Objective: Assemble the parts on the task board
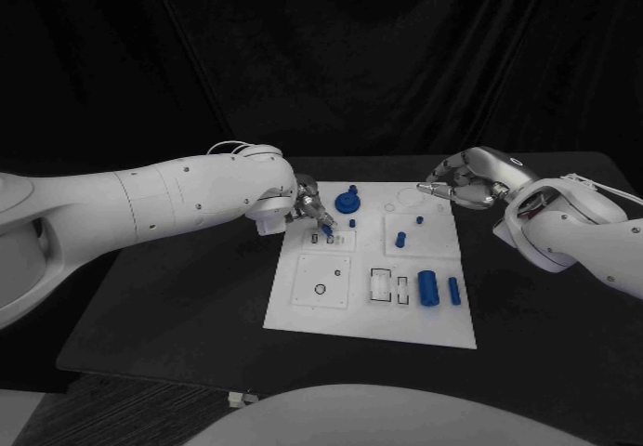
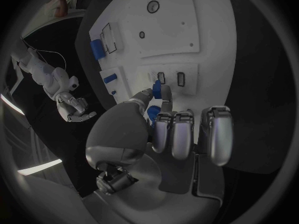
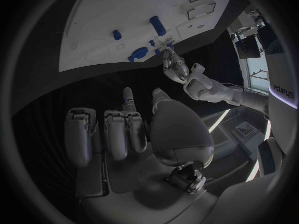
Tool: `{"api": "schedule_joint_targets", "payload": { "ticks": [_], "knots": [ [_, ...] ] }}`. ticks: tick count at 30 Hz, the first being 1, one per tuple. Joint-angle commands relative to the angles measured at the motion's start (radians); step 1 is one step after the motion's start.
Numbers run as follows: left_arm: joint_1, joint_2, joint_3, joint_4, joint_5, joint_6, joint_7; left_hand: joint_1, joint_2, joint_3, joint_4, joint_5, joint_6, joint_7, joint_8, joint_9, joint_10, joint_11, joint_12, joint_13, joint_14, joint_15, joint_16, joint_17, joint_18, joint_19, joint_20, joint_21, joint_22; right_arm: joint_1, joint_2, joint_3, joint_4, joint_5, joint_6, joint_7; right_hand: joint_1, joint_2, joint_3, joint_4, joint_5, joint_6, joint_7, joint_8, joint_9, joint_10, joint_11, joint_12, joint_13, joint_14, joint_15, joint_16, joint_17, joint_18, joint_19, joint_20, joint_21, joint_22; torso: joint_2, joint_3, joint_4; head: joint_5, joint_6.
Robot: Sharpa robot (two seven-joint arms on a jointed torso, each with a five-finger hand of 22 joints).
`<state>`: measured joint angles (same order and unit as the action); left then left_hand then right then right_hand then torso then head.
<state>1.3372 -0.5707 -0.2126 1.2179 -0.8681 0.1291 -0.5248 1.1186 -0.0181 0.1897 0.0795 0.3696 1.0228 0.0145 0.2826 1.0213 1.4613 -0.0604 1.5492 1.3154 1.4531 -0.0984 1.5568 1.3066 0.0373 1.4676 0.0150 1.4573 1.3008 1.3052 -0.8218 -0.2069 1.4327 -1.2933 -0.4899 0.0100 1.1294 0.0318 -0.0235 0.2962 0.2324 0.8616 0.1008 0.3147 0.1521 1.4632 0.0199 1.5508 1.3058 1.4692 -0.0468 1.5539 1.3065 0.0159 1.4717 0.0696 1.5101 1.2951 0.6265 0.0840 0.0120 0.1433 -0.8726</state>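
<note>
- My left hand [image 1: 306, 210] is over the board's [image 1: 308, 311] far left part, pinching a small blue part [image 1: 327, 228] between thumb and a finger; my other fingers [image 2: 184, 134] are curled in beside it.
- From the left wrist I see that part [image 2: 157, 90] tip-down just at the two small rectangular slots [image 2: 171, 78]; I cannot tell whether it touches the board.
- My right hand [image 1: 464, 182] is beyond the board's far right corner, above the table [image 1: 175, 307], apart from every part. Its fingers are partly open and I see nothing in them.
- The board lies in the middle of the table, long side running away from me.
- Near its far edge stands a blue knobbed piece [image 1: 348, 199], with a tiny blue peg [image 1: 352, 223] just beside it toward me.
- On the far right panel I see a small peg [image 1: 419, 220] and a slightly longer one [image 1: 400, 240].
- On the near right sit a thick blue cylinder [image 1: 427, 287] and a thinner one [image 1: 454, 291], side by side, next to two rectangular cut-outs [image 1: 390, 285].
- The near left panel has a ring-shaped mark [image 1: 321, 290].
</note>
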Motion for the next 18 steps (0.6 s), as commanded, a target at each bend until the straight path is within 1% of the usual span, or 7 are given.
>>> {"api": "schedule_joint_targets", "payload": {
  "ticks": [1, 4, 9, 14, 16, 18],
  "knots": [
    [-0.002, -0.004, 0.001, 0.011, 0.003, -0.039, 0.035, 0.009, -0.013, 0.064, -0.014, 0.008, 0.018, -0.006, -0.007, -0.004, 0.109, -0.004, 0.022, 0.255, 0.116, -0.015, 0.007, 0.257, -0.003, 0.03, -0.015, -0.019, 0.196, -0.003, 0.0, 0.001, 0.0, -0.002, -0.001, -0.014, 0.029, 0.009, -0.003, -0.007, 0.021, 0.007, 0.003, 0.009, 0.015, 0.108, 0.003, 0.02, 0.265, 0.102, 0.007, 0.017, 0.264, 0.005, 0.057, 0.0, -0.009, 0.249, 0.0, 0.0004, 0.0013, 0.0, 0.0],
    [-0.002, -0.014, 0.001, 0.027, 0.001, -0.057, 0.056, 0.009, -0.013, 0.064, -0.014, 0.007, 0.017, -0.006, -0.007, -0.004, 0.109, -0.004, 0.022, 0.255, 0.116, -0.015, 0.009, 0.259, -0.003, 0.03, -0.015, -0.019, 0.196, -0.003, -0.001, 0.001, 0.002, -0.002, -0.007, -0.01, 0.03, 0.009, -0.004, -0.008, 0.022, 0.007, 0.003, 0.009, 0.015, 0.108, 0.003, 0.02, 0.265, 0.102, 0.007, 0.017, 0.264, 0.005, 0.057, 0.001, -0.01, 0.248, -0.001, 0.0008, 0.001, 0.0, 0.0],
    [-0.004, -0.039, 0.0, 0.072, -0.077, -0.089, 0.082, 0.007, -0.014, 0.066, -0.013, 0.003, 0.019, -0.006, -0.008, -0.006, 0.109, -0.003, 0.022, 0.255, 0.117, -0.015, 0.01, 0.26, -0.003, 0.03, -0.014, -0.02, 0.196, -0.003, -0.004, 0.001, 0.004, -0.002, -0.016, -0.004, 0.03, 0.009, -0.004, -0.008, 0.022, 0.007, 0.003, 0.009, 0.015, 0.108, 0.003, 0.02, 0.265, 0.102, 0.007, 0.017, 0.264, 0.005, 0.057, 0.001, -0.01, 0.248, -0.002, 0.0009, 0.0008, 0.001, 0.0],
    [-0.009, -0.056, 0.0, 0.093, -0.106, -0.101, 0.072, 0.003, -0.015, 0.066, -0.01, -0.001, 0.02, -0.005, -0.009, -0.007, 0.109, -0.003, 0.022, 0.255, 0.116, -0.014, 0.009, 0.259, -0.003, 0.03, -0.014, -0.02, 0.196, -0.003, -0.005, 0.001, 0.005, -0.002, -0.018, -0.004, 0.03, 0.009, -0.004, -0.008, 0.022, 0.007, 0.003, 0.009, 0.015, 0.108, 0.003, 0.02, 0.265, 0.102, 0.007, 0.017, 0.264, 0.005, 0.057, 0.001, -0.01, 0.248, -0.001, 0.0005, 0.0003, 0.004, 0.0],
    [-0.014, -0.063, 0.0, 0.098, -0.113, -0.108, 0.064, -0.002, -0.015, 0.066, -0.006, -0.004, 0.021, -0.004, -0.011, -0.008, 0.109, -0.002, 0.022, 0.255, 0.116, -0.013, 0.007, 0.257, -0.003, 0.029, -0.013, -0.022, 0.195, -0.003, -0.005, 0.001, 0.005, -0.002, -0.018, -0.004, 0.03, 0.009, -0.004, -0.008, 0.022, 0.007, 0.003, 0.009, 0.015, 0.108, 0.003, 0.02, 0.265, 0.102, 0.007, 0.017, 0.264, 0.005, 0.057, 0.001, -0.01, 0.248, 0.0, 0.0004, -0.0001, 0.005, 0.0],
    [-0.018, -0.067, 0.0, 0.102, -0.118, -0.113, 0.061, -0.005, -0.014, 0.066, -0.004, -0.006, 0.021, -0.003, -0.012, -0.009, 0.109, -0.001, 0.022, 0.255, 0.116, -0.013, 0.006, 0.256, -0.002, 0.028, -0.013, -0.023, 0.194, -0.003, -0.005, 0.001, 0.005, -0.002, -0.019, -0.004, 0.03, 0.009, -0.004, -0.008, 0.022, 0.007, 0.003, 0.009, 0.015, 0.108, 0.003, 0.02, 0.265, 0.102, 0.007, 0.017, 0.264, 0.005, 0.057, 0.001, -0.01, 0.248, 0.0, 0.0005, -0.0003, 0.004, 0.0]
  ]
}}
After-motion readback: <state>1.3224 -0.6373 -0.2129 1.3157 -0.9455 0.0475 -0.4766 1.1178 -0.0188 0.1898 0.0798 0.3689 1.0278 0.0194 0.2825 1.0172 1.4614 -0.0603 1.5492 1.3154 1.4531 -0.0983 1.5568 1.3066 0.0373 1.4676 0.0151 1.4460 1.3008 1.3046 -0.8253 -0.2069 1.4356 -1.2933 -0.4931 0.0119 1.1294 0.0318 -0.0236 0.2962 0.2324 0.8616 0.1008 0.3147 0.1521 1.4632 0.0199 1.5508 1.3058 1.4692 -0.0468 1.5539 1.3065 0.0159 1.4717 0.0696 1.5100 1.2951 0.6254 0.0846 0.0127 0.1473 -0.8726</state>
